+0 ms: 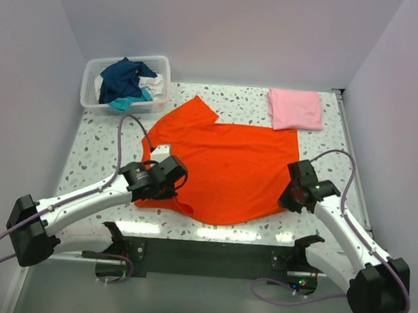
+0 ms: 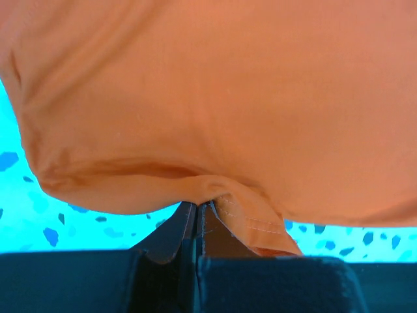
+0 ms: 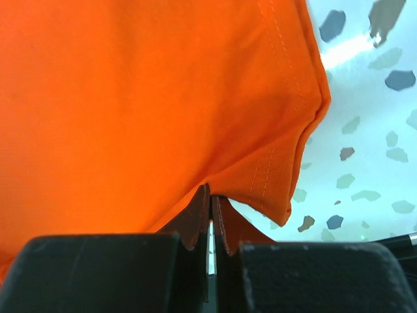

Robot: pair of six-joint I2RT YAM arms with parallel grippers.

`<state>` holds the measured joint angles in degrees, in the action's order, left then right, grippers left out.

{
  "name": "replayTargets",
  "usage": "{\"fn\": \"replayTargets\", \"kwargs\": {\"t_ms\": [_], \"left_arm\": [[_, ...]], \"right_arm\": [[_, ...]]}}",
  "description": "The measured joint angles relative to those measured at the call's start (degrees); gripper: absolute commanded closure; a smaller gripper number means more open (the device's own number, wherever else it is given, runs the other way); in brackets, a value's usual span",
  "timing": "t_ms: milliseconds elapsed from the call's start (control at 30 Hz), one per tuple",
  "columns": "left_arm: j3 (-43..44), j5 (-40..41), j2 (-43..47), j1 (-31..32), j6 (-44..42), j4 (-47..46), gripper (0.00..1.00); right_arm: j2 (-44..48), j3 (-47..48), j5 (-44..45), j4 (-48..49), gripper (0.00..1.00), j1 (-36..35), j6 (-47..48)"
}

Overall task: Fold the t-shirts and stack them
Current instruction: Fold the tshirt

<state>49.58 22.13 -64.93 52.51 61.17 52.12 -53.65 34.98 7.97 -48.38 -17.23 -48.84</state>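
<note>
A bright orange-red t-shirt (image 1: pixel 226 168) lies spread over the middle of the speckled table. My left gripper (image 1: pixel 171 170) is shut on its front edge, near the left end; in the left wrist view the cloth (image 2: pixel 215 98) bunches at the closed fingertips (image 2: pixel 197 206). My right gripper (image 1: pixel 292 190) is shut on the shirt's right hem; in the right wrist view the stitched corner (image 3: pixel 287 169) hangs beside the closed fingertips (image 3: pixel 210 192). A folded light pink t-shirt (image 1: pixel 295 108) lies at the back right. Navy, teal and white shirts (image 1: pixel 128 81) sit crumpled in the basket.
The translucent white plastic basket (image 1: pixel 89 101) stands at the back left corner. Purple cables loop from both arms over the table. Bare speckled tabletop (image 1: pixel 96 146) shows to the left of the orange-red shirt. Walls close in on three sides.
</note>
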Motion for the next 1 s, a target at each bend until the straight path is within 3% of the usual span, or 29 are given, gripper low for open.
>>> {"fn": "replayTargets", "kwargs": {"t_ms": [400,1000], "left_arm": [[3.91,1.09,-4.39,-8.5,-8.9,-5.7,1.0],[6.62,3.74,-4.74,-15.78,-17.53,-12.57,1.0]], "right_arm": [[-5.31,6.93,2.03,3.45,1.0,0.0,4.7],[-11.41,13.03,5.99,7.93,1.0,0.24,8.81]]}}
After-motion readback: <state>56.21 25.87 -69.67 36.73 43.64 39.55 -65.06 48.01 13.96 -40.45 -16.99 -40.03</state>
